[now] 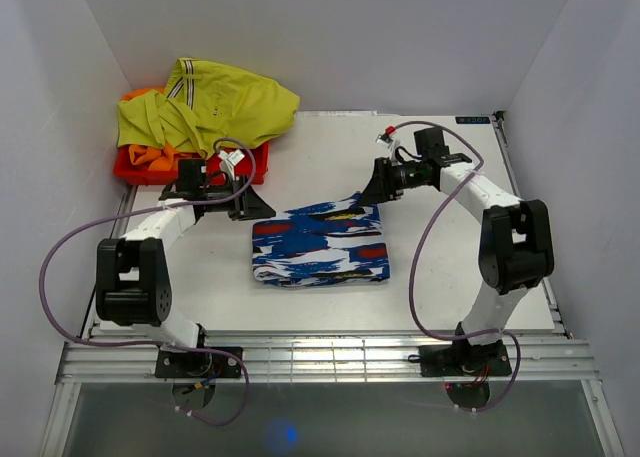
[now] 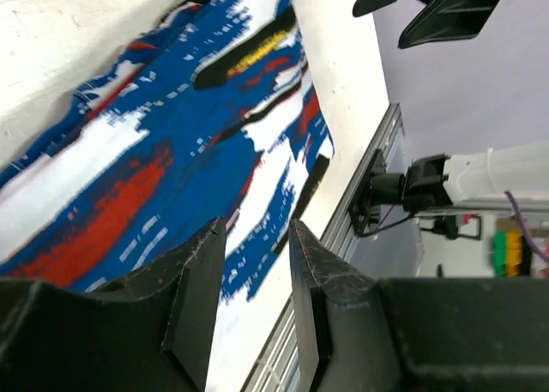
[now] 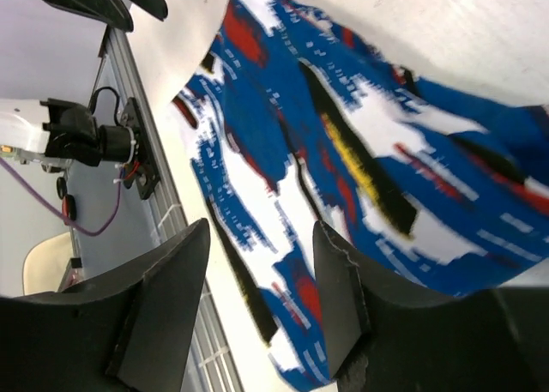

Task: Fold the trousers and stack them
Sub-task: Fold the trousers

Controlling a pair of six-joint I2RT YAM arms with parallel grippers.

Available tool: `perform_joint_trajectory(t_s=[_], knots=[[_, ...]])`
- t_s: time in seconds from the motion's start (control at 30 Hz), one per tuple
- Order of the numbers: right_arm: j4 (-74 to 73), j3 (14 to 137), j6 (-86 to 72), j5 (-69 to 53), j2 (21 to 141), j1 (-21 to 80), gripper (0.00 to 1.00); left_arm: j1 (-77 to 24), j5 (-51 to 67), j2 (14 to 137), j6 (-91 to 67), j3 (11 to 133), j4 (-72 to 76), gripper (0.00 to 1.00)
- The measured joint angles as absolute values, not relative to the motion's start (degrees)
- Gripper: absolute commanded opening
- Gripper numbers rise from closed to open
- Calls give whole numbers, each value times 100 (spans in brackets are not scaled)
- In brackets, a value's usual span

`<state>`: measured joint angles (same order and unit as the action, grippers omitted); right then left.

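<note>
**Folded trousers lie mid-table, both hands open beside them**

From the overhead camera, the trousers (image 1: 320, 242) are a folded rectangle in the middle of the white table (image 1: 330, 147), blue with white, red, black and yellow blotches. The left hand (image 1: 258, 209) hangs near their far-left corner and the right hand (image 1: 372, 192) near their far-right corner. Only this view takes in the back-left corner, where a yellow-green garment (image 1: 215, 102) is heaped over an orange garment (image 1: 150, 157).

The wrist cameras show what the overhead view cannot: the state of each hand. On the left wrist, the two fingers stand apart with nothing between them, and the printed cloth lies below, not touched. On the right wrist, the fingers are spread a little wider, also empty, above the trousers.

Each wrist view also catches the other hand's dark fingertips at its top edge and the opposite arm's base at the rail along the table's near edge.
</note>
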<state>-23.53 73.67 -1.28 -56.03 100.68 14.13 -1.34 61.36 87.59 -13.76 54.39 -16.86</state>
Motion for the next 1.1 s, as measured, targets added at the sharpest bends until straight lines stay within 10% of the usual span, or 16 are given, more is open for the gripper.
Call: perform_joint_trajectory(t_s=[0.53, 1.1], knots=[[-1483, 7968, -731, -5616, 12289, 1275, 54, -202, 6023, 11568, -2158, 6517, -580, 46], [-1411, 5734, -923, -5964, 10169, 1581, 58, -408, 6514, 8862, -2290, 3940, -738, 44]])
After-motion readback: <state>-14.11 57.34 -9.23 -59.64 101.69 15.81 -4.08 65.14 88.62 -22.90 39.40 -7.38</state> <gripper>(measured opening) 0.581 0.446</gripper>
